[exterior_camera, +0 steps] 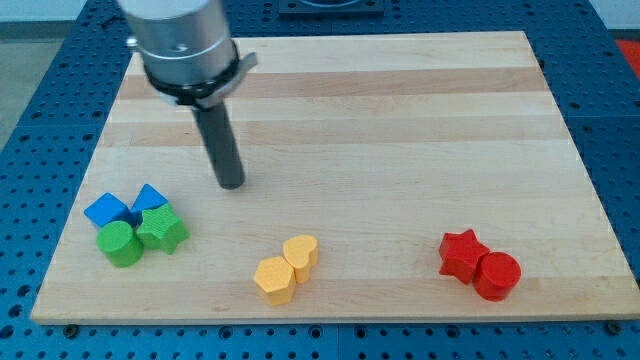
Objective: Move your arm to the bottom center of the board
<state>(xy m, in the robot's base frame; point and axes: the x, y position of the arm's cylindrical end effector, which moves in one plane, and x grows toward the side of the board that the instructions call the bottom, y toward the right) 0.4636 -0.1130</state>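
My rod comes down from the arm's grey head at the view's top left, and my tip [231, 184] rests on the wooden board [400, 120] left of centre. It touches no block. Below and left of it is a cluster: a blue block [107, 210], a second blue block [150, 197], a green cylinder [119, 243] and a green star [162, 230]. At the bottom centre lie a yellow heart [301, 253] and a yellow hexagon [274, 279], touching. At the bottom right a red star [460, 254] touches a red cylinder [496, 275].
The board lies on a blue perforated table [40, 120] that shows around all its edges.
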